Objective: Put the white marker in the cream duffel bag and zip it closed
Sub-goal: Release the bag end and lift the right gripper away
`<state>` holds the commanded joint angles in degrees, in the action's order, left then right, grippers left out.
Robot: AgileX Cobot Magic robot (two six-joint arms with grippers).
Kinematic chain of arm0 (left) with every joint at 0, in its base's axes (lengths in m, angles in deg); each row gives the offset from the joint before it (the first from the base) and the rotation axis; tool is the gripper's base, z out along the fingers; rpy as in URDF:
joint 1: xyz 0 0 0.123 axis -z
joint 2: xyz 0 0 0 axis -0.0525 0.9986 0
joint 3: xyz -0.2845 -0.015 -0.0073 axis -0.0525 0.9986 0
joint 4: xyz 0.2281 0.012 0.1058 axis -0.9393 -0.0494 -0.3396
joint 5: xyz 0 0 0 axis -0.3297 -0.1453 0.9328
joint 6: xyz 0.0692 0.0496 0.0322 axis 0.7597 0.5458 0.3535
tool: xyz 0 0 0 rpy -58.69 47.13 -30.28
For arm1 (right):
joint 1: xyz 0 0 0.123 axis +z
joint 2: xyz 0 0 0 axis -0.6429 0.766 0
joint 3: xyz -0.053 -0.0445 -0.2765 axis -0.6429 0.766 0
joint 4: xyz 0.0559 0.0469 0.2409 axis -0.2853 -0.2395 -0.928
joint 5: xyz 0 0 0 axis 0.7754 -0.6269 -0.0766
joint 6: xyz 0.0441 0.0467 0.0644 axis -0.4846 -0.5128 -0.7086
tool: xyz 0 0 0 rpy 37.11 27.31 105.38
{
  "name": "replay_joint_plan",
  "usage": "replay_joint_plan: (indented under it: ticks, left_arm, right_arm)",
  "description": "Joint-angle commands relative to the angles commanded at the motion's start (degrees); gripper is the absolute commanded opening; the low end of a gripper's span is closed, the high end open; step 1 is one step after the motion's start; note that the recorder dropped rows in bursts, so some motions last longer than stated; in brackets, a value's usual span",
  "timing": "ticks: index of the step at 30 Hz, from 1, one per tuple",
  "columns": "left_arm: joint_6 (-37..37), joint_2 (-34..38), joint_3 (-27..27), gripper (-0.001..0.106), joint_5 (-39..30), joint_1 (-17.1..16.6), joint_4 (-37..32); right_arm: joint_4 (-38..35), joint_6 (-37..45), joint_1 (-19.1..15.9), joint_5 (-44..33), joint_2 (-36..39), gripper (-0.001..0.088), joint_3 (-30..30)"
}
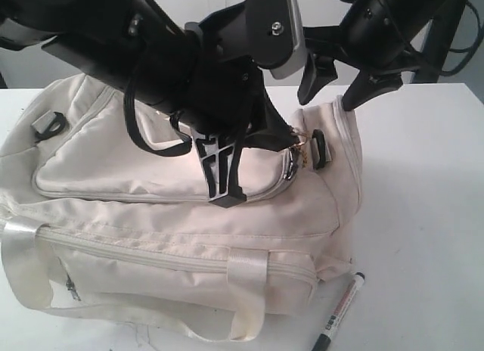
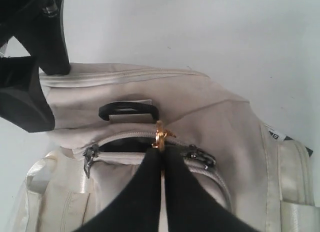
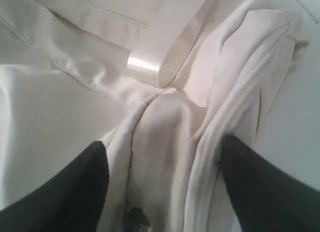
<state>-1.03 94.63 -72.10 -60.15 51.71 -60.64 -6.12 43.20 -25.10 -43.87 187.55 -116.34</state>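
- Shows bag slumped on white table.
- Pinches gold zip pull with left gripper, fingers together.
- Holds right gripper spread wide over bag's end fabric, gripping nothing.
- Finds marker lying on table, just beside bag's front right corner.

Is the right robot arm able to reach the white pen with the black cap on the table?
Probably yes. The slim white black-capped marker lies uncovered on the white table beside the cream fabric duffel bag, on that arm's side, and the right gripper is open.
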Motion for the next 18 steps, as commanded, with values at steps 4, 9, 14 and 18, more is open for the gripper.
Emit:
replay_joint_plan:
  ticks: [4,9,14,18]
  left_arm:
    - [0.00,0.00,0.00,0.000,0.00,0.00,0.00]
    - [0.00,0.00,0.00,0.000,3.32,0.00,0.00]
    - [0.00,0.00,0.00,0.000,4.63,0.00,0.00]
    - [0.00,0.00,0.00,0.000,4.34,0.00,0.00]
  right_arm:
    - [4.43,0.00,0.00,2.48,1.36,0.0557,-1.48]
    - [6.33,0.00,0.00,-1.19,-2.55,0.0558,-5.03]
    - [7.44,-0.74,0.00,-2.82,-0.34,0.0558,-4.81]
    - [7.07,-1.08,0.00,-2.05,2.92,0.0493,-4.81]
